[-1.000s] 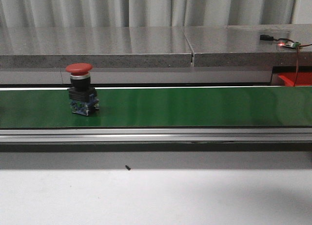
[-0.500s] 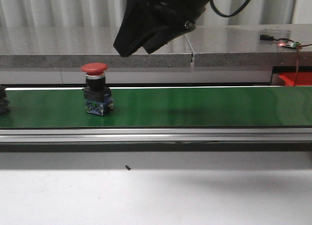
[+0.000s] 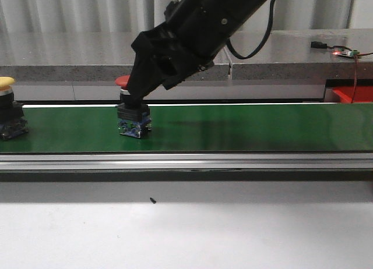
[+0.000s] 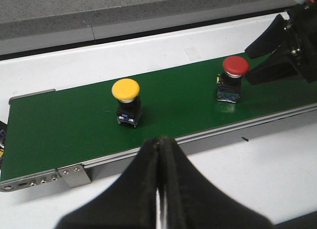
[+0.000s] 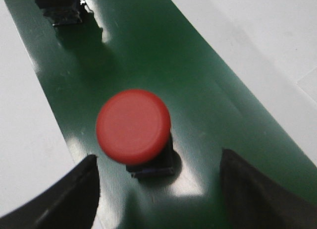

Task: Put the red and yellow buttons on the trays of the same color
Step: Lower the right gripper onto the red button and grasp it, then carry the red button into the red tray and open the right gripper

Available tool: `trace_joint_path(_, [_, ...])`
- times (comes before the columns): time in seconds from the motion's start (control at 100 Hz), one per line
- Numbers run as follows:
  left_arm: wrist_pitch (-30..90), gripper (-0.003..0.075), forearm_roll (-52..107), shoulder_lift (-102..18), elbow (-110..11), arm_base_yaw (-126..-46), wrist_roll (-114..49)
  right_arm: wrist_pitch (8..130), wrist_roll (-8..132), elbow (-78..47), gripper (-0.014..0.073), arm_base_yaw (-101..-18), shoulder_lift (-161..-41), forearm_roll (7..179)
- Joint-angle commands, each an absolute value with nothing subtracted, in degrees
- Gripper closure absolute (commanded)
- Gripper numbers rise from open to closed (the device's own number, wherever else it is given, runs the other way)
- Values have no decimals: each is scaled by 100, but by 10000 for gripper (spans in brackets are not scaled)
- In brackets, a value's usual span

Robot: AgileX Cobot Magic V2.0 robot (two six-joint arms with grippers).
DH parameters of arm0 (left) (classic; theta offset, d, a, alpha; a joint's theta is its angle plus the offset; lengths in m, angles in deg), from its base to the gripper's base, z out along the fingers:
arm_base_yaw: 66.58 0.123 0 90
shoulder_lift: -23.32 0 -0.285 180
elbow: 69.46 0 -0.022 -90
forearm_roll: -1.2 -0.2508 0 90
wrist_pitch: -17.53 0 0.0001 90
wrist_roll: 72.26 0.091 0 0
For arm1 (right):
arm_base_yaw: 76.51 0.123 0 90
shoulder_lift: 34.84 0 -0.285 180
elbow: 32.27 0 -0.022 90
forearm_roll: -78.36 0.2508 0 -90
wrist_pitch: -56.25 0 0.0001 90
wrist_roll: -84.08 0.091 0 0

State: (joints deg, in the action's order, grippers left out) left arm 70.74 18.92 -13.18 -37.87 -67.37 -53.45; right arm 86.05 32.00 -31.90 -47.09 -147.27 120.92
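The red button (image 3: 133, 109) stands upright on the green conveyor belt (image 3: 245, 128), left of the belt's middle in the front view, its blue-and-black base resting on the belt surface. The right end effector (image 3: 135, 91) hangs directly over it, and its black housing hides most of the red cap from the front. In the right wrist view the red cap (image 5: 133, 126) sits between the two dark fingers (image 5: 74, 197), which stand apart on either side with belt showing between each finger and the button; they do not touch it.

The yellow button (image 3: 10, 114) stands at the far left end of the belt in the front view, also upright, well apart from the red one. The left wrist view shows both together: the yellow button (image 4: 127, 101) nearer the belt's end, the red button (image 4: 231, 79) further along, with the right arm's black fingers (image 4: 282, 55) beside it.

The left end effector (image 4: 159, 189) hovers over the white worktop (image 4: 237, 174) in front of the belt, its fingers pressed together with nothing between them.

A red tray (image 3: 352, 94) edge shows at the far right, behind the belt.
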Motion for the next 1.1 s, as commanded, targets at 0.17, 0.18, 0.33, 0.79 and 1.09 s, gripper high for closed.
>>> trace_joint_path(0.17, [6675,739,2023,-1350,-3931,-6771,-5335,8097,3097,-3527,111,-4572,-14706,12592])
trace_joint_path(0.18, [6675,739,2023,-1350,-3931,-6771,-5335,8097,3097,-3539,124,-4572,-14719,12628])
trace_joint_path(0.33, [6675,739,2023,-1350,-3931,-6771,-5335,8093,3097,-3543,387,-4578,-14743,12717])
trace_joint_path(0.79, [6675,739,2023,-1350,-3931,-6771,-5335,8385,3097,-3287,557,-5275,-13839,12717])
trace_joint_path(1.09, [6675,739,2023,-1350,-3931,-6771,-5335,8587,3097,-2792,557,-6981,-12962,12712])
